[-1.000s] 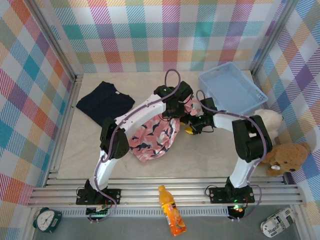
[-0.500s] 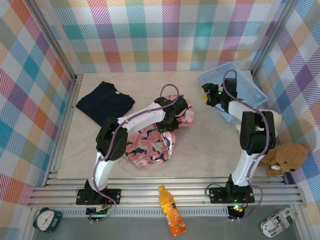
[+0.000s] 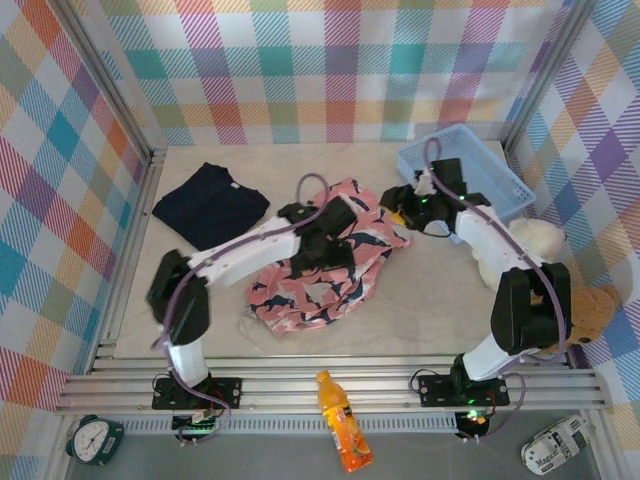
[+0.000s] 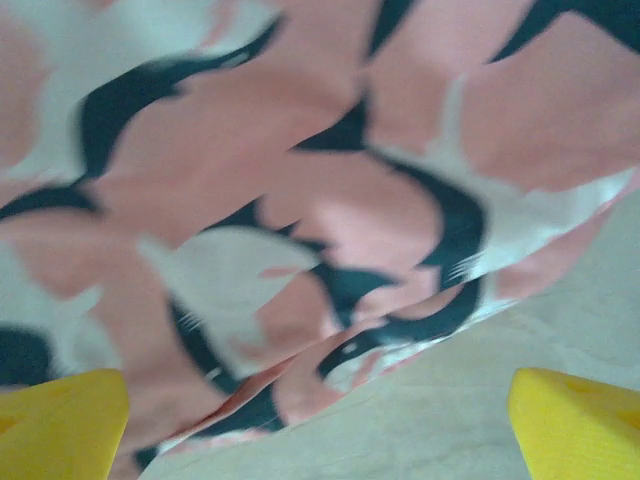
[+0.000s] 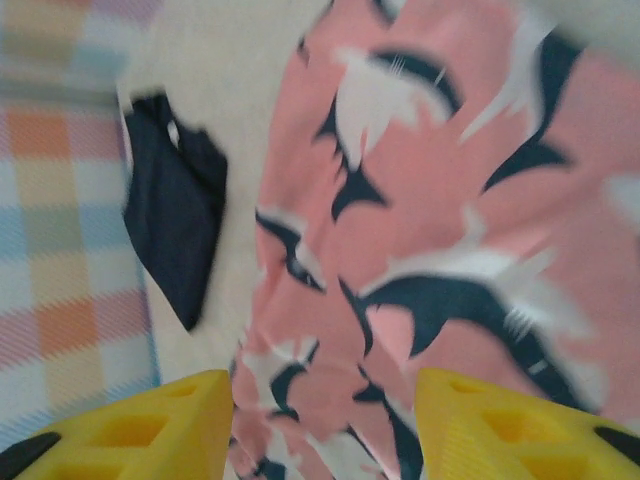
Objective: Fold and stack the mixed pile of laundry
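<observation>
Garment [image 4: 330, 200], pink print, beneath left pincer [image 4: 320, 425], spread wide, empty; right pincer [image 5: 325, 425] above it, parted, empty.

pink garment [image 3: 322, 272]: spread out and crumpled at frame centre
navy T-shirt [image 3: 210, 205]: folded flat, upper left, well apart from the pink garment
left gripper [image 3: 330, 238]: over the pink garment's upper part
right gripper [image 3: 399, 211]: at the pink garment's upper-right edge, beside the blue basket [image 3: 495, 170]
</observation>
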Controlling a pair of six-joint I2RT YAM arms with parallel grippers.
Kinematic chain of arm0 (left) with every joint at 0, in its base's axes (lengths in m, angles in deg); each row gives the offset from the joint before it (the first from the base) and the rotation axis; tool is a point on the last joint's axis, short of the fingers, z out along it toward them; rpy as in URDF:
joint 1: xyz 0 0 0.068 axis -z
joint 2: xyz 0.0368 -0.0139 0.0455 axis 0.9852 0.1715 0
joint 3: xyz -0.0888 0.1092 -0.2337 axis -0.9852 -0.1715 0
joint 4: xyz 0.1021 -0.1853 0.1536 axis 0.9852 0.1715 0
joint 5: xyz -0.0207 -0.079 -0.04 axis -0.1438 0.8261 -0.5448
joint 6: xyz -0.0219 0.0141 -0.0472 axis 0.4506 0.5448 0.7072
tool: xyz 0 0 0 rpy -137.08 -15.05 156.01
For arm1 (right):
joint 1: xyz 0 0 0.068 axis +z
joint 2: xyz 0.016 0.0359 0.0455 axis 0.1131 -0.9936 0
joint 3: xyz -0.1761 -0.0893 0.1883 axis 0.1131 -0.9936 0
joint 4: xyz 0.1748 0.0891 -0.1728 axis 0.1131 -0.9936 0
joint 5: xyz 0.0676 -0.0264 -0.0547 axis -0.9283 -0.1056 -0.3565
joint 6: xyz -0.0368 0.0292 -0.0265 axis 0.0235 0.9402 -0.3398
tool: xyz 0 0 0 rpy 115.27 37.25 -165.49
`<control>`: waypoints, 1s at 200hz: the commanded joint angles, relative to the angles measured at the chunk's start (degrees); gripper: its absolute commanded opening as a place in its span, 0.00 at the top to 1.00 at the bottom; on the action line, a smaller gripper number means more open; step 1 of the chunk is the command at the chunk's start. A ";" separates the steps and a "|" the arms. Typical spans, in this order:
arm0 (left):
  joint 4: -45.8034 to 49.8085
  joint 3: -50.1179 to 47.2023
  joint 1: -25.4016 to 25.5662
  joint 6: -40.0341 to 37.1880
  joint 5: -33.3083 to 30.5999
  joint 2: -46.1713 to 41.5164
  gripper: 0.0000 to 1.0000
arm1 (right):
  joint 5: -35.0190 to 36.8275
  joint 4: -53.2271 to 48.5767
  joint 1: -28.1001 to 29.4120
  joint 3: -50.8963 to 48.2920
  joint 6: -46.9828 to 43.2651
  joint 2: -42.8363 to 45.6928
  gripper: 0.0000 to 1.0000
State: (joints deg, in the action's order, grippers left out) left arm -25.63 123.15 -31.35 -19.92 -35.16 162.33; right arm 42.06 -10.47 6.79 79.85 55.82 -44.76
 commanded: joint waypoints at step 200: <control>0.50 1.57 -20.57 -14.75 -10.12 0.16 0.00 | 7.31 -8.41 3.65 -6.53 -4.46 -2.54 0.01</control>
State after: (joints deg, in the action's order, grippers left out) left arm -31.18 126.12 -51.61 -30.87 -48.12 170.31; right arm 48.29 -15.63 10.48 70.41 52.89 -49.72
